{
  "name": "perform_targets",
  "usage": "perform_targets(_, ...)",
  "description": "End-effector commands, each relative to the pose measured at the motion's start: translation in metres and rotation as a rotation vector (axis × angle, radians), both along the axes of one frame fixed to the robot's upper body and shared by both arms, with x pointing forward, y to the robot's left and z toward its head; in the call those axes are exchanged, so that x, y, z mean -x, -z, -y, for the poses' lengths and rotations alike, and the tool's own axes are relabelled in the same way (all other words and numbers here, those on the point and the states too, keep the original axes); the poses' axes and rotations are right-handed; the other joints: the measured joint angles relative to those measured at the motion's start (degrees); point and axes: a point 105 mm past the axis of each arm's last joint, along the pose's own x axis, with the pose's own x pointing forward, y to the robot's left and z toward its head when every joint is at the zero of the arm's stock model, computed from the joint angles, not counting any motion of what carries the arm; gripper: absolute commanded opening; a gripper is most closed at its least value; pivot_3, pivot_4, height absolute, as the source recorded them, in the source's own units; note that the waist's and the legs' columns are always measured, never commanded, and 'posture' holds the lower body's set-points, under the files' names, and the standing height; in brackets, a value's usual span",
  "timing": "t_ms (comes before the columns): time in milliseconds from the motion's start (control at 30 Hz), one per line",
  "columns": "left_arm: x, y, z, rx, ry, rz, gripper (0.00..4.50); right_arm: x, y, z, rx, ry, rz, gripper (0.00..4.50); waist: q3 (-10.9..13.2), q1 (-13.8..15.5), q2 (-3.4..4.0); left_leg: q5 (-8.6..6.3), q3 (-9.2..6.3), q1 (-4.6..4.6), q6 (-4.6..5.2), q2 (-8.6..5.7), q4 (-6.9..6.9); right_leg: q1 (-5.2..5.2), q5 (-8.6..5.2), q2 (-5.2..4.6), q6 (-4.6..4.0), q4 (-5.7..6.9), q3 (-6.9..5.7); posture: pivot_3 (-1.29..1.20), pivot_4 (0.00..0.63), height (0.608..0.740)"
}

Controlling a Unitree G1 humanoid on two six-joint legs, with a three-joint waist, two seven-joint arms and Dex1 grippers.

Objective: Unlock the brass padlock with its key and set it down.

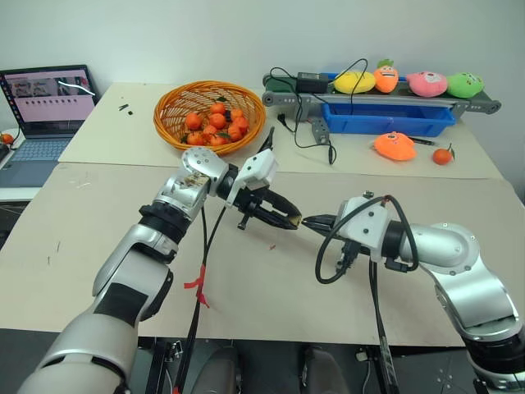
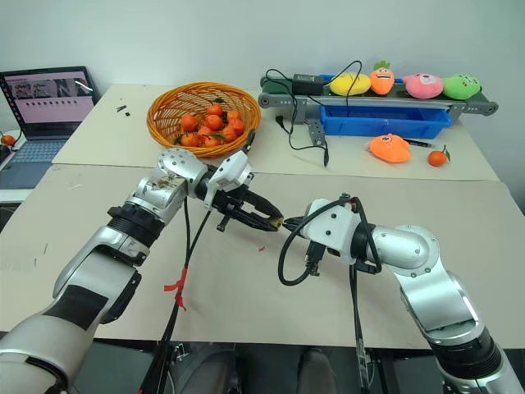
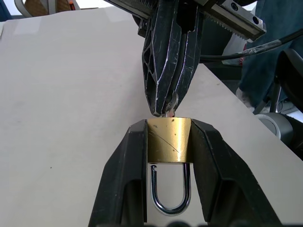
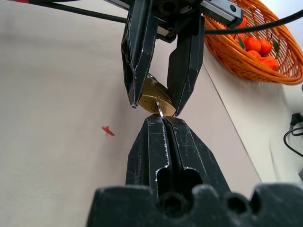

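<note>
While your two arms meet above the middle of the bench, the left gripper has its two fingers clamped on the flat sides of the brass padlock, holding it up off the surface. You can see in the left wrist view that the silver shackle hangs back between those fingers, toward the wrist, and has popped open, the notched end of one leg free just outside the body. Your right gripper has its fingers pressed tight together, pinching the key, whose thin silvery blade sits at the keyhole face of the padlock; how far it is in you cannot tell. The two grippers point at each other, tip to tip, well inside the near edge and nearer the bench's middle than either side.

Toward the far edge, an orange wicker basket of small oranges stands left of centre. A laptop sits past the far left corner, and a blue tray with plush toys lies toward the far right corner. A small red scrap lies on the bench below the grippers.
</note>
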Motion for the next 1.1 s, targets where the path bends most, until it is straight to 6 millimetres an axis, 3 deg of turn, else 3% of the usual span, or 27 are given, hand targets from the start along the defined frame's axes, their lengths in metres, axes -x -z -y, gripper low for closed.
perform_targets(33,0.006,-0.022,0.009,0.064,0.054,0.054,0.83,-0.001,-0.017,0.000,0.161,-0.057,0.266,0.04,0.0,0.0,0.00,0.00,0.02,-0.01,0.00,-0.01,0.00,0.00,0.00,0.00,0.00,-0.01,0.00,0.00,0.150,0.740)
perform_targets(133,0.004,-0.021,0.009,0.069,0.042,0.037,0.83,0.003,-0.021,-0.005,0.213,-0.126,0.384,0.04,0.0,0.0,-0.01,0.01,0.10,-0.01,-0.02,-0.03,0.00,0.00,-0.01,-0.01,0.02,-0.01,0.00,0.00,0.150,0.740)
perform_targets(267,0.003,-0.021,0.009,0.074,0.033,0.024,0.83,0.007,-0.019,-0.007,0.213,-0.165,0.393,0.04,0.0,-0.1,-0.01,0.02,0.23,-0.01,-0.04,-0.02,0.00,0.01,-0.01,0.00,0.01,-0.01,-0.01,0.00,0.150,0.740)
perform_targets(367,0.003,-0.021,0.009,0.078,0.031,0.015,0.83,0.009,-0.018,-0.007,0.210,-0.182,0.392,0.81,0.0,-0.1,-0.01,0.02,0.24,0.00,-0.04,-0.01,0.00,0.01,-0.01,0.00,0.01,-0.01,-0.01,0.00,0.150,0.740)
perform_targets(633,0.003,-0.021,0.010,0.085,0.027,-0.002,0.83,0.008,-0.019,-0.002,0.314,-0.200,0.585,3.59,0.0,-0.1,-0.01,0.02,0.24,-0.01,-0.04,-0.01,0.00,0.01,-0.01,0.00,0.02,-0.02,-0.01,0.00,0.150,0.740)
perform_targets(1100,0.005,-0.026,0.004,0.077,0.005,-0.105,0.83,0.010,-0.034,0.004,0.295,-0.200,0.845,3.59,0.0,-0.3,-0.01,0.03,0.22,-0.01,-0.05,0.00,0.00,0.01,-0.01,0.00,0.02,-0.02,0.00,0.00,0.150,0.740)
